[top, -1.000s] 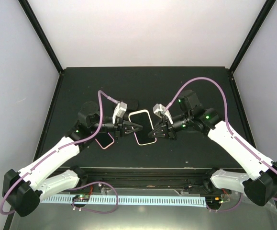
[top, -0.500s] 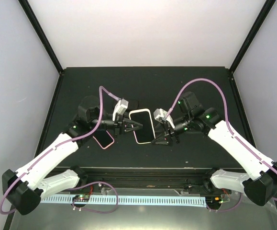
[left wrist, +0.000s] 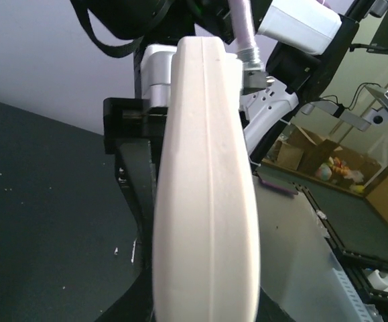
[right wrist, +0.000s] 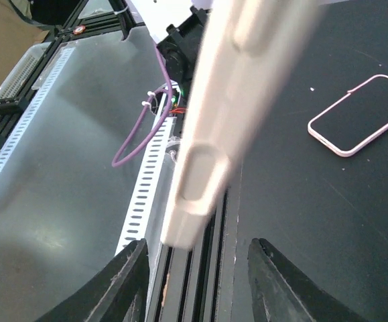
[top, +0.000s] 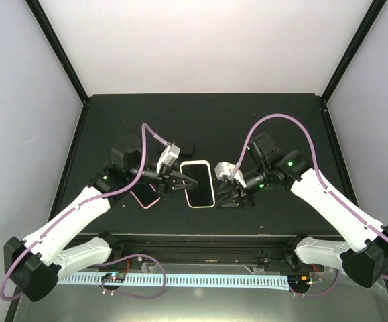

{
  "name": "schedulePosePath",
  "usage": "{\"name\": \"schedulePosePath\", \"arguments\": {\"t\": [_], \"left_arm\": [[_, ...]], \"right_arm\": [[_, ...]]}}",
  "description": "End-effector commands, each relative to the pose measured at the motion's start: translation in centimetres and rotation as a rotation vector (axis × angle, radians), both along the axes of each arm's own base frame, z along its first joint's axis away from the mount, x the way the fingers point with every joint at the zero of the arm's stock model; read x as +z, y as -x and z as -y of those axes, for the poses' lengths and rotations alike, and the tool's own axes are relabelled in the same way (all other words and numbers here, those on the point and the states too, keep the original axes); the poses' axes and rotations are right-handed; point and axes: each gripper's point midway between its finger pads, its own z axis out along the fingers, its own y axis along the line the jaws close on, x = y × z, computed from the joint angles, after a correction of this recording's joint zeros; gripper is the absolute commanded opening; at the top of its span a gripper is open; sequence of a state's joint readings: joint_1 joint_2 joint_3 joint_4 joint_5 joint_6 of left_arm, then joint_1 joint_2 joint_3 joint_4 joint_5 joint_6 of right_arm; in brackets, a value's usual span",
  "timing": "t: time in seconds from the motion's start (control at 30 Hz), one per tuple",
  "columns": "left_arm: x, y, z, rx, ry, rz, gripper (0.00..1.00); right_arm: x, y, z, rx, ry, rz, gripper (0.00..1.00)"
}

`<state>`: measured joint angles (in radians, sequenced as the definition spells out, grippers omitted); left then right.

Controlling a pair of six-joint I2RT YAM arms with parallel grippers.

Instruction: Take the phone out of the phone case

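Cream soft phone case, with the black-screened phone seated in it face up, is over the middle of the black bench, between the two arms. On its left long edge the left pincer is drawn together and clamped; at its lower right corner the right pincer has its fingers apart, and contact with the case cannot be confirmed. On the bench beside the left arm lies a second flat phone with a pink rim, clear of the case.
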<state>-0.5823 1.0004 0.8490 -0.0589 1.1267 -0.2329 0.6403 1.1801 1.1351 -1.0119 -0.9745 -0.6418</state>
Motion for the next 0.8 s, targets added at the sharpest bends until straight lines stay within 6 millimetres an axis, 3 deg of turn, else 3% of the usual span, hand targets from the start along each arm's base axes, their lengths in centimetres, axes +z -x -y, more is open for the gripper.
{"name": "schedulePosePath", "arguments": {"t": [0.0,0.23,0.57,0.77], "left_arm": [[1.5,0.4,-0.2,-0.033,0.049,0.061,0.01],[1.4,0.2,-0.1,-0.038,0.057,0.026,0.02],[1.5,0.7,-0.1,-0.086,0.068,-0.008,0.02],[1.2,0.9,0.1,-0.123,0.063,-0.037,0.02]], "right_arm": [[1.9,0.9,-0.3,0.057,-0.040,0.078,0.42],[2.6,1.9,-0.6,0.097,-0.061,0.088,0.40],[2.0,2.0,-0.5,0.116,-0.038,0.176,0.28],[1.4,2.1,-0.4,0.140,-0.008,0.263,0.26]]}}
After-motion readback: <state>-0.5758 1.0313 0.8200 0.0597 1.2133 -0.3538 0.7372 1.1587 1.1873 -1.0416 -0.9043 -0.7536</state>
